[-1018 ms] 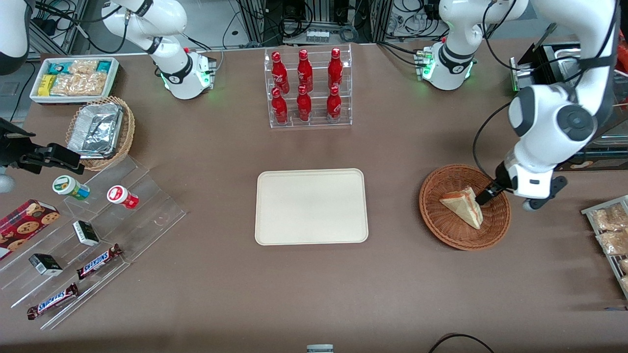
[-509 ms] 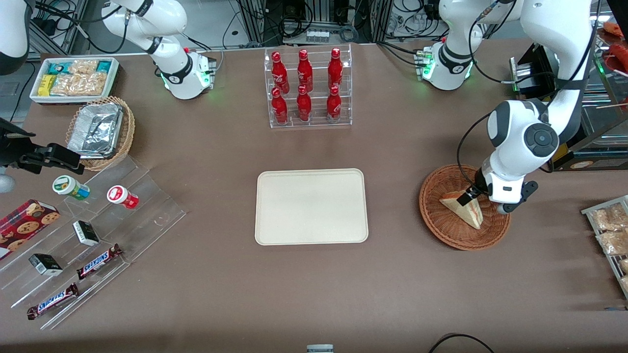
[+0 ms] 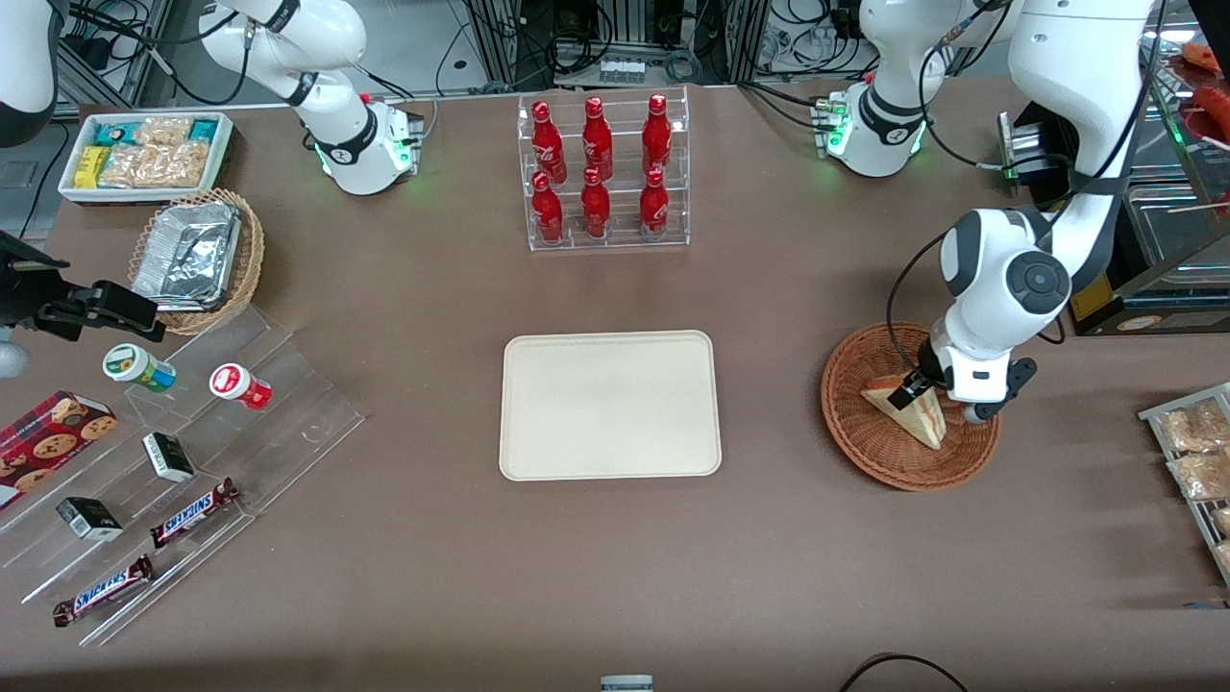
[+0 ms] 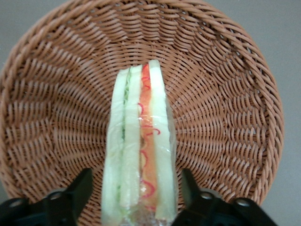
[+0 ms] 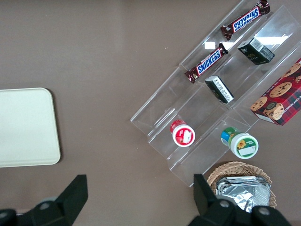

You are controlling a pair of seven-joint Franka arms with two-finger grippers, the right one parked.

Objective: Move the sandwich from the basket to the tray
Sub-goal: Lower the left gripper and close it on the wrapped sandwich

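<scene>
The sandwich [image 3: 915,417] stands on its edge in the reddish-brown wicker basket [image 3: 848,428], toward the working arm's end of the table. In the left wrist view the sandwich [image 4: 141,150] shows red, orange and green filling between pale bread, with the basket [image 4: 225,94] weave all around it. My gripper [image 3: 911,391] is down inside the basket, over the sandwich's wide end. It is open: its black fingers [image 4: 77,190] stand on either side of the wedge with a narrow gap on each side. The cream tray [image 3: 609,404] lies bare at the table's middle.
A clear rack of red bottles [image 3: 605,173] stands farther from the camera than the tray. A wire shelf of snack packets [image 3: 1192,452] and a display case [image 3: 1153,259] flank the basket. An acrylic stepped shelf [image 3: 183,432] with snacks sits toward the parked arm's end.
The left arm has come mostly straight down, so the open fingers now straddle the sandwich's wide end. The sandwich has not moved.
</scene>
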